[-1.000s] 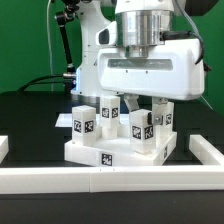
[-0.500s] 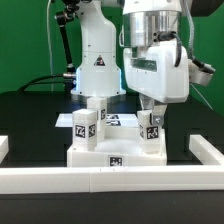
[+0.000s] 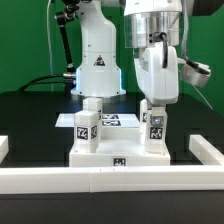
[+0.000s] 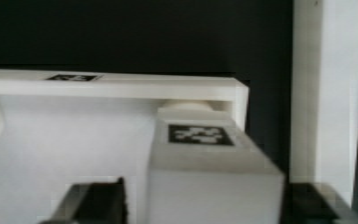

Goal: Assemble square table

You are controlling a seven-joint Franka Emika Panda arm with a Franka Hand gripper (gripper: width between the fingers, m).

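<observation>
Straddling the short white tagged block leg [image 3: 155, 127] with my end effector [image 3: 154, 108] apart, I could tilt it on the white plastic square slab [image 3: 118, 155] if a finger drags.

Black matte table [image 3: 25, 120] carries white plastic square slab [image 3: 118, 155] at centre, long white border wall [image 3: 110, 180] along near edge, white robot base [image 3: 98, 85] behind.
</observation>
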